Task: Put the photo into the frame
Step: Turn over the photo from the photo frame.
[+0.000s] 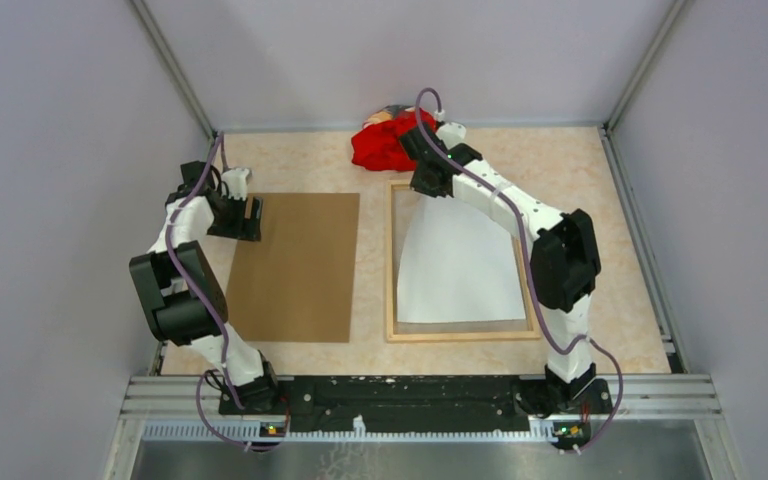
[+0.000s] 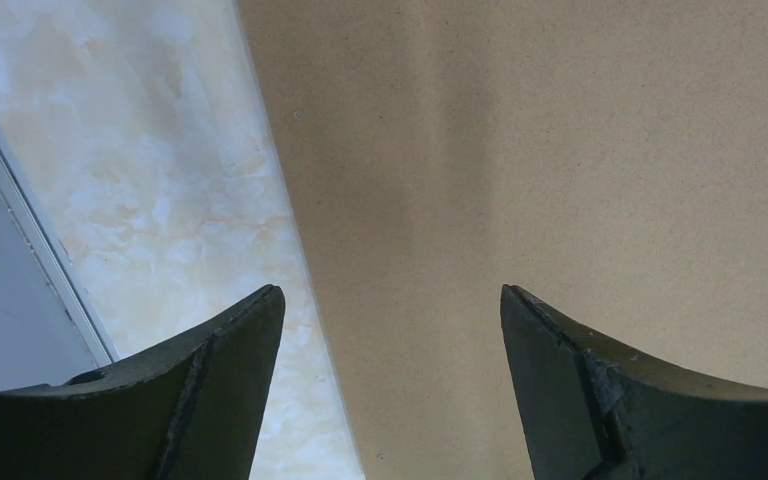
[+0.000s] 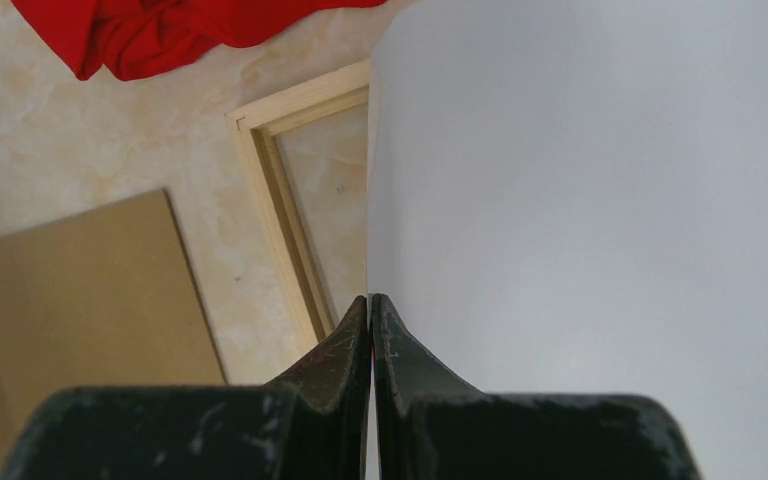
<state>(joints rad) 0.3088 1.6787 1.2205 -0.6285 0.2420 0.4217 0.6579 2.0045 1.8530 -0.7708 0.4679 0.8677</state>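
Photo (image 1: 457, 265) showing plain white side up, lying over inside of wooden frame (image 1: 392, 260), right of table (image 1: 600, 250) centre. My right claw (image 3: 371, 300) pinching photo's far edge, fingers pressing tight together on it. My left claw (image 2: 392, 295) spreading wide, gripping nothing, hovering over left edge of brown board (image 1: 300, 265) beside frame. Red cloth (image 1: 380, 145) bunching just beyond frame's far rail.

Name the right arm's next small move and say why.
Probably lower the right tool slowly so the far edge of the photo settles inside the frame. That tool is shut on the far edge, held above the frame's far rail, while the near edge lies inside the near rail, white back up. The left tool hangs open over the backing board.
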